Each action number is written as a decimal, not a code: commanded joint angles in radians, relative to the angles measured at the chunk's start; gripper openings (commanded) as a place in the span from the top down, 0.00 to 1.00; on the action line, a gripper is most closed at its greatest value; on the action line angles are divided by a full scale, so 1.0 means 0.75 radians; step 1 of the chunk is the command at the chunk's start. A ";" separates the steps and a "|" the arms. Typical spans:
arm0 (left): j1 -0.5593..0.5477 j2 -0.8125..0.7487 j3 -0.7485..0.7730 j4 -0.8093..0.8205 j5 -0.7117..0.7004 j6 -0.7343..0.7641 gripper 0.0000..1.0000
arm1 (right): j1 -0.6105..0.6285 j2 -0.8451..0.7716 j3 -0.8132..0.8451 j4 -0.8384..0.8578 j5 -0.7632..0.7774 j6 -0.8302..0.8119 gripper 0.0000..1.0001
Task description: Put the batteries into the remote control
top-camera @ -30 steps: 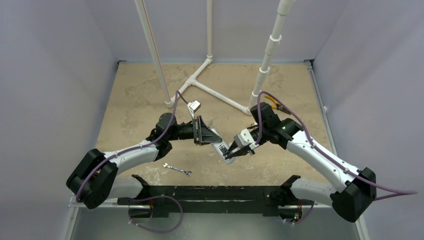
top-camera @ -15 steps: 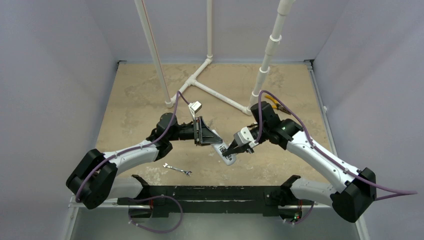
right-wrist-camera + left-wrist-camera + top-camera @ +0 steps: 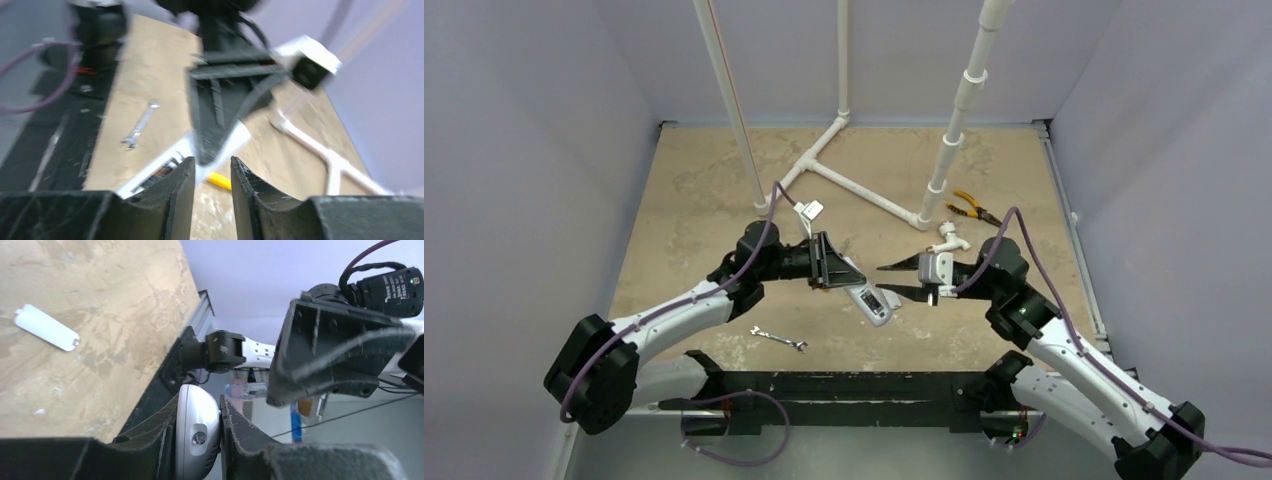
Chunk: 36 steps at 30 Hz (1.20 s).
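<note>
Nearest the arm bases, a small wrench lies on the counter, apart from the work.

Just beyond it, the left end effector is clamped on one end of the remote control. It holds the remote above the counter, with the free end angled toward the right arm. In the left wrist view the white body sits squeezed between both fingers.

The right end effector is just beside the remote's free end. Its fingers are apart and nothing is between them.

The upturned face of the remote shows a dark recess with something orange in it. The right wrist view is too blurred to tell whether cells are seated there. No loose batteries show anywhere on the counter.

A white oblong piece lies flat on the counter, well apart from the remote. It is probably the battery cover, so the compartment looks open.

Judged from this, the loading is past its opening stage. What remains is checking or pressing the cells in, then refitting the cover.

Farther back are yellow-handled pliers and a white pipe frame.
</note>
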 commanded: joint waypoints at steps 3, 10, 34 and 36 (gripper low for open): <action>-0.007 -0.123 0.091 -0.293 -0.187 0.272 1.00 | -0.003 -0.086 -0.162 0.507 0.944 0.699 0.68; -0.006 -0.226 0.095 -0.466 -0.324 0.428 1.00 | -0.004 0.105 0.004 0.022 1.513 1.179 0.75; 0.314 -0.333 -0.001 -0.495 -0.137 0.396 1.00 | 0.326 0.831 0.038 -0.217 1.701 1.407 0.34; 0.314 -0.319 -0.001 -0.481 -0.128 0.388 1.00 | 0.326 0.833 0.033 -0.214 1.659 1.380 0.38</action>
